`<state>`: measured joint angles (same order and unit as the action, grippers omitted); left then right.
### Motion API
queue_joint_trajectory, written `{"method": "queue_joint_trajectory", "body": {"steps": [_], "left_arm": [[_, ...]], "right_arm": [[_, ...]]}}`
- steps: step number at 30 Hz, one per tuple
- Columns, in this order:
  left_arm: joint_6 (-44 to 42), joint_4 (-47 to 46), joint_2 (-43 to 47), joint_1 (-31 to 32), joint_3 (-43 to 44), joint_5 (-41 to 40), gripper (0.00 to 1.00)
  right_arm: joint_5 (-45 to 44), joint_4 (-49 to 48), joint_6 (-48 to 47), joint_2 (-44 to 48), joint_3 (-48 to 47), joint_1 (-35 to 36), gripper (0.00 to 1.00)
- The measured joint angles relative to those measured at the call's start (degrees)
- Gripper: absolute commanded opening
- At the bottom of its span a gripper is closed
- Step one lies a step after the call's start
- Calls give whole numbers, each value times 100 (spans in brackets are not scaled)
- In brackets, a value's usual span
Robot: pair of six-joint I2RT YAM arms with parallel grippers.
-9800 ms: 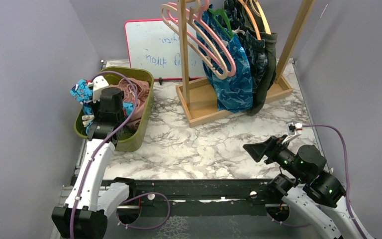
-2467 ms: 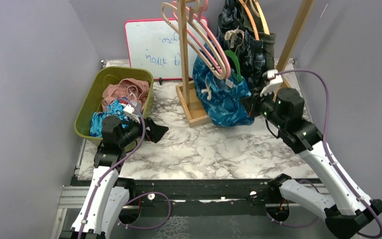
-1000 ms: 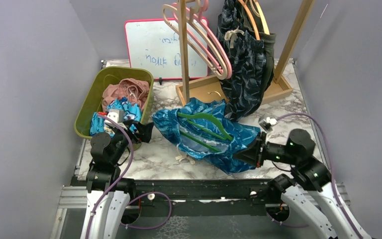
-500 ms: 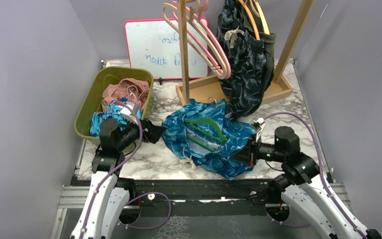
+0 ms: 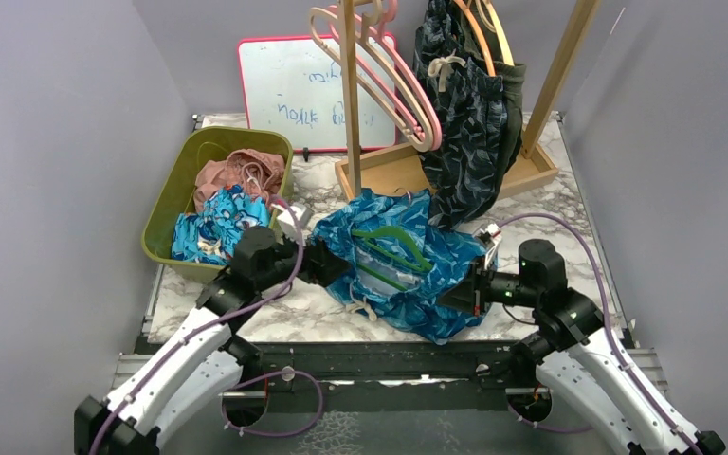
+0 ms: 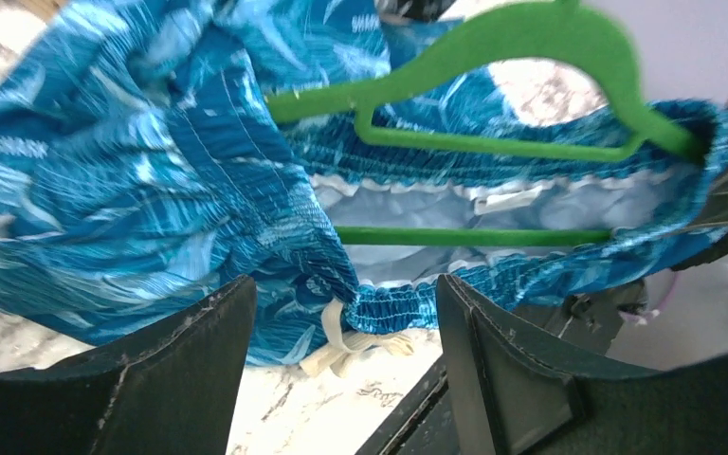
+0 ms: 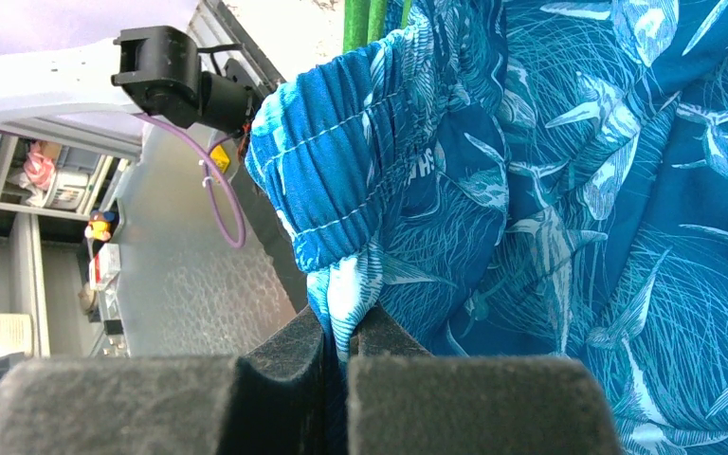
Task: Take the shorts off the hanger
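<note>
At table [image 5: 315, 192] centre, blue shark-print shorts [image 5: 408, 284] lie bunched, green hanger [image 5: 393, 235] inside the waistband. Right pincer [image 5: 457, 296], 4 o'clock, clamped on cloth, likely anchoring. Left pincer [image 6: 341, 318], 9 o'clock, jaws apart astride the waistband, probably to peel it.

Top cam: fixed, high behind the arm bases, looks down & fwd over the whole desk [image 5: 569, 194]. It's far off, w/ both arms in shot. L wrist cam: sits behind the left jaws, looks out between them, close on the shorts [image 6: 152, 190] & hanger [image 6: 493, 142] just ahead. R wrist cam: behind the right jaws, closer yet, so cloth past the tips fills most of the view. All 3 views share the shorts & hanger.
</note>
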<state>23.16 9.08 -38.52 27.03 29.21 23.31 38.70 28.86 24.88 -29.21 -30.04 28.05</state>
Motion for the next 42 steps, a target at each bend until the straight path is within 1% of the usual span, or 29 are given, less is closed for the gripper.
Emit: {"method": "queue_joint_trajectory", "body": {"steps": [2, 5, 8, 12, 14, 16, 17, 18, 19, 20, 21, 22, 28, 35, 38, 42], "left_arm": [[96, 2, -269, 507, 13, -507, 65], [203, 28, -859, 1137, 103, -1235, 63], [350, 35, -1379, 1572, 275, -1969, 63], [490, 37, -1836, 1956, 560, -2789, 62], [509, 37, -2004, 2059, 717, -3101, 59], [511, 46, -2170, 2087, 881, -3373, 57], [511, 55, -2267, 2090, 964, -3510, 52], [509, 72, -2356, 2098, 1036, -3646, 43], [509, 90, -2413, 2098, 1080, -3738, 30], [516, 107, -2465, 2098, 1117, -3836, 21], [511, 140, -2500, 2100, 1145, -3928, 17], [522, 162, -2516, 2100, 1161, -4006, 16], [411, 282, -2503, 2107, 1163, -4343, 0], [227, 699, -2494, 2065, 1353, -4929, 0], [114, 879, -2437, 1843, 1484, -5073, 0], [-17, 994, -2371, 1419, 1692, -5056, 0]], "right_arm": [[4, 2, 0, 20, 0, 0, 1], [15, 26, -2, 66, 0, 0, 1], [22, 87, -2, 116, 0, 0, 1], [22, 129, 0, 260, 0, 0, 1], [24, 131, 0, 348, 0, 0, 1], [37, 136, 0, 396, 0, 0, 1], [39, 136, 0, 407, 0, 0, 1], [39, 136, 0, 411, 0, 0, 1], [39, 140, 0, 413, 0, 0, 1], [39, 149, 0, 413, 0, 0, 1], [37, 166, 0, 415, 0, 0, 1], [37, 188, 2, 415, 0, 0, 1], [37, 295, 24, 518, 0, 0, 1], [96, 420, 28, 542, -4, 0, 1], [208, 619, -33, 535, -142, 0, 1], [284, 1001, -203, 597, -625, 0, 1]]}}
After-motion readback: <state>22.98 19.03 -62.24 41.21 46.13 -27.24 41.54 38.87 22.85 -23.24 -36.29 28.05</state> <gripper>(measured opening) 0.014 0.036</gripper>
